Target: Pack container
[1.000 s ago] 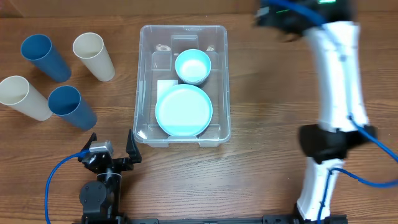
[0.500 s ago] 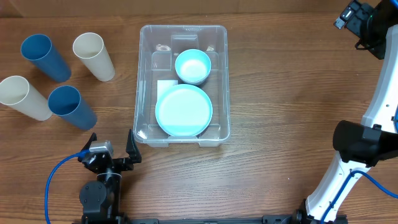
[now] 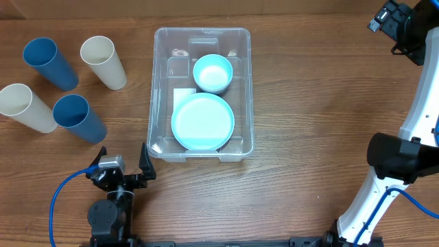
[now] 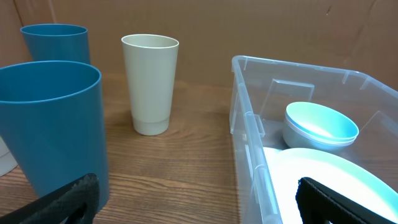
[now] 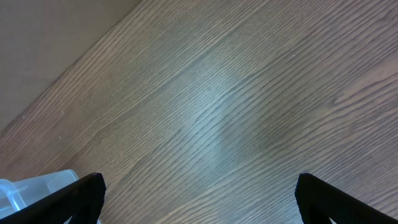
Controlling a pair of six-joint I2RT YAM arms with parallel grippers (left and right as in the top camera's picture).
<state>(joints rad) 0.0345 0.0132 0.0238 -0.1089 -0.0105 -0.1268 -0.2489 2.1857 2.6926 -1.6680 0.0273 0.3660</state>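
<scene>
Brown wood-grain counter runs the whole width, with the container sitting just toward 12 o'clock of centre. Inside it a pale turquoise plate lies flat at the 6 o'clock end and a matching bowl sits at the 12 o'clock end, the two just beside each other.

What has changed is the right arm. A second ago its wrist hung near the container's 1 o'clock corner; half a second ago it had swung out to the far 2 o'clock corner of the counter, and it has not budged since. The right jaws are spread wide with only bare wood under them. The contents of the container look the same throughout.

I take that to mean the right side has finished its drop and is parked clear. Out at 9 to 10 o'clock, four cups are still outside: a blue cup, a cream cup, a second cream cup and a second blue cup. The left arm waits at 7 o'clock, left jaws wide and empty, facing them. The nearest blue one seems the likely next pick.
</scene>
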